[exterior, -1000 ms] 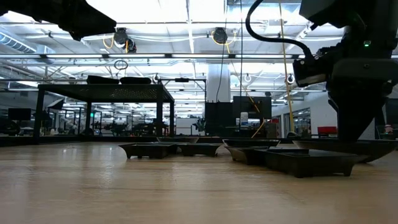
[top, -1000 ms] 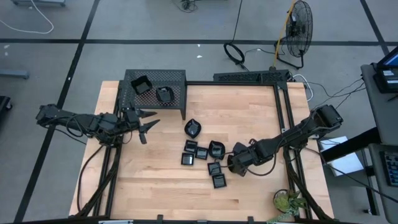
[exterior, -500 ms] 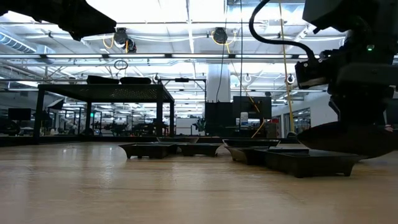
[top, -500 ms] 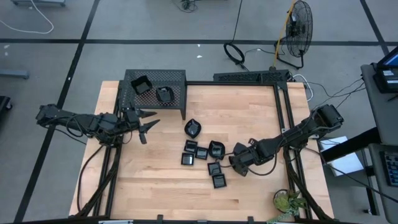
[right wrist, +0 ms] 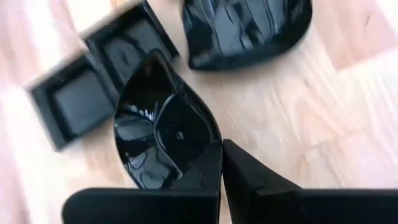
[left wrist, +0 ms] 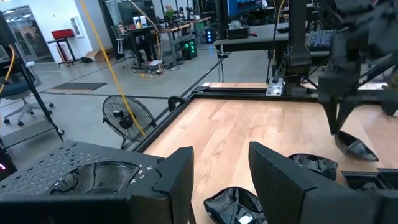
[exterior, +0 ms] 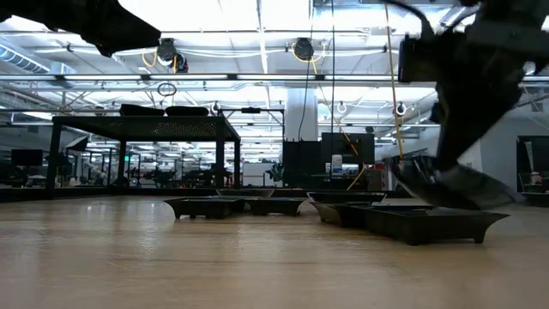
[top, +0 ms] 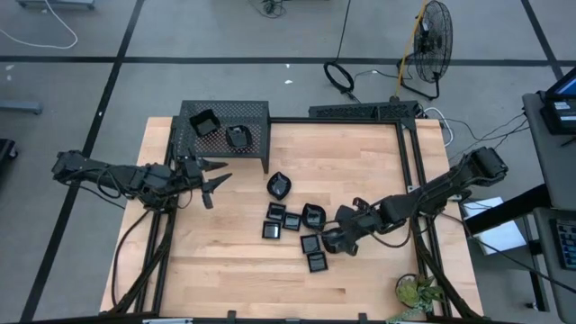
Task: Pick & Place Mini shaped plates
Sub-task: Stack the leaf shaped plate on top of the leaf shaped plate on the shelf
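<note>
Several mini shaped plates [top: 290, 221], small glossy black dishes, lie flat in a cluster at the middle of the wooden table. My right gripper [right wrist: 221, 148] is shut on a leaf-shaped plate [right wrist: 165, 127], held above the cluster's right side [top: 328, 241]. Two more plates [top: 204, 123] sit on top of the black mesh rack [top: 256, 115] at the far left. My left gripper [top: 212, 180] hovers open and level beside the rack, holding nothing. My right gripper pinches the leaf-shaped plate's rim [right wrist: 200, 163] at one end between its two fingers. The fingers slant down from the table's right side. The plate is lifted clear of the table and tilted, with its free end [exterior: 493, 196] lower, above the other plates.
A square plate [exterior: 425, 221] lies right below the held one, others [right wrist: 71, 102] close by. A black frame rail [top: 409, 180] runs along the table's right side. A green plant [top: 416, 292] sits at the near right corner. Bare wood lies near and left of the cluster.
My right gripper has shut on the leaf-shaped plate, risen and tipped. The plate lay flat on the table and now hangs tilted, clear of it. The gripper has also shifted slightly toward the table's left edge.
</note>
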Motion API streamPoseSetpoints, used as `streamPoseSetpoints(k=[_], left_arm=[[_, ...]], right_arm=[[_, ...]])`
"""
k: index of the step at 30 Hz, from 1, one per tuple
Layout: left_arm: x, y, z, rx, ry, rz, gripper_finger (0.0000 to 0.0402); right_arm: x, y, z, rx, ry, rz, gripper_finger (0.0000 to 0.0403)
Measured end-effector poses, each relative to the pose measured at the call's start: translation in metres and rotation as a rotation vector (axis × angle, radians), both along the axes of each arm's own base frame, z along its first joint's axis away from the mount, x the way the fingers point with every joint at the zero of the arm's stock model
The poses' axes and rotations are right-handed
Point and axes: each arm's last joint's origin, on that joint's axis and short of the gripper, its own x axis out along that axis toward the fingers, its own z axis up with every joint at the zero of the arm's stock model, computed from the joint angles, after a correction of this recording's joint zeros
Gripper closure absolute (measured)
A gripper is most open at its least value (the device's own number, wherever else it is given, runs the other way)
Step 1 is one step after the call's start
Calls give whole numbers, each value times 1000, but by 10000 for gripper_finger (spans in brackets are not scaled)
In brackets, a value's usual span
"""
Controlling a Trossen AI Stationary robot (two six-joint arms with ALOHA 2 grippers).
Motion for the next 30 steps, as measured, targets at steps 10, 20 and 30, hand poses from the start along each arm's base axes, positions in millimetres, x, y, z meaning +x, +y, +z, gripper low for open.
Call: streamPoseSetpoints(k=[10, 20, 30], left_arm=[[26, -7, -6, -58, -7, -62, 243], [85, -20, -17, -51, -114, -94, 243], [157, -20, -22, 128, 44, 159, 219]], right_arm=[[7, -10, 36, -420, -347, -5, 402], [22, -38, 40, -982, -713, -255, 402], [26, -63, 22, -1054, -852, -235, 403]])
